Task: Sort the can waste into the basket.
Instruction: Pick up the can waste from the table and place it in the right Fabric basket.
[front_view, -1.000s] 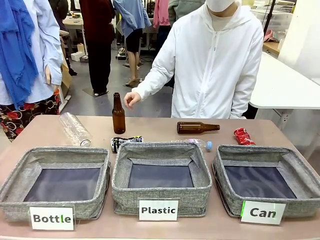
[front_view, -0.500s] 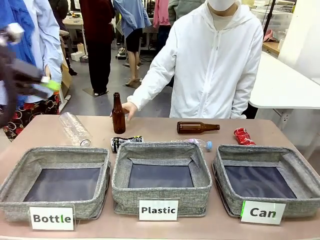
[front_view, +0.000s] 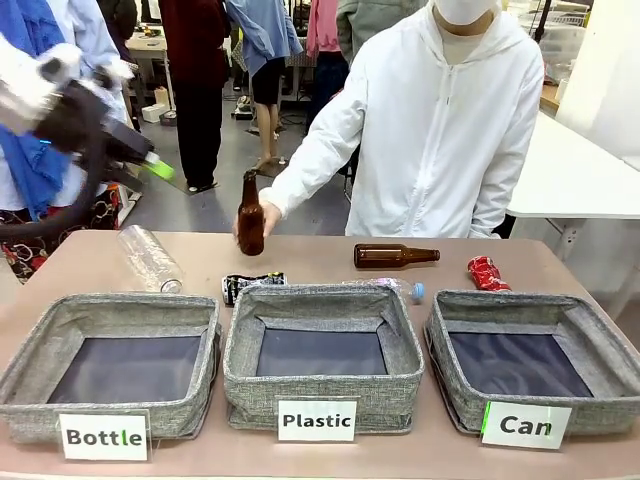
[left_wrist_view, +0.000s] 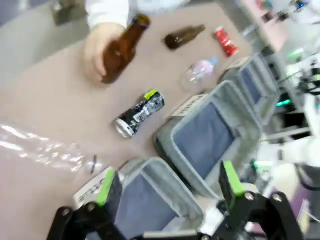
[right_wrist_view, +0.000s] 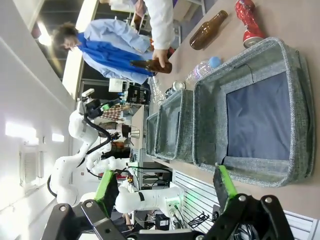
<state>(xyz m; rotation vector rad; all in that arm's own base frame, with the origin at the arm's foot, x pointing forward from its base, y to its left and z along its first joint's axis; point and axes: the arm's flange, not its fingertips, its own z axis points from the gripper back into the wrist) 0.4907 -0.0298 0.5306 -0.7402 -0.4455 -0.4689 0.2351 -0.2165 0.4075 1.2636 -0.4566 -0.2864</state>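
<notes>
The dark crushed can (front_view: 252, 284) with a yellow-green end lies on the table just behind the Plastic basket; the left wrist view looks down on the same can (left_wrist_view: 140, 112). Farther right, the red crushed can (front_view: 487, 272) (right_wrist_view: 248, 20) rests behind the Can basket (front_view: 505, 300) (right_wrist_view: 300, 125), whose dark floor is bare. My left gripper (front_view: 145, 172) (left_wrist_view: 167, 182) hovers open high over the table's far left, holding nothing. My right gripper (right_wrist_view: 165, 190) is open too, back from the Can basket's front edge.
A person's hand (front_view: 266, 212) grips a brown bottle (front_view: 250, 215). A second brown bottle (front_view: 395, 255) lies at mid-table. A clear plastic bottle (front_view: 150, 258) lies at left and a small one (front_view: 400, 288) behind the Plastic basket (front_view: 320, 300). The Bottle basket (front_view: 115, 305) stands at left.
My left arm has swung into the front view from the left. The person's hand has closed on the upright brown bottle and lifted it slightly to the right.
</notes>
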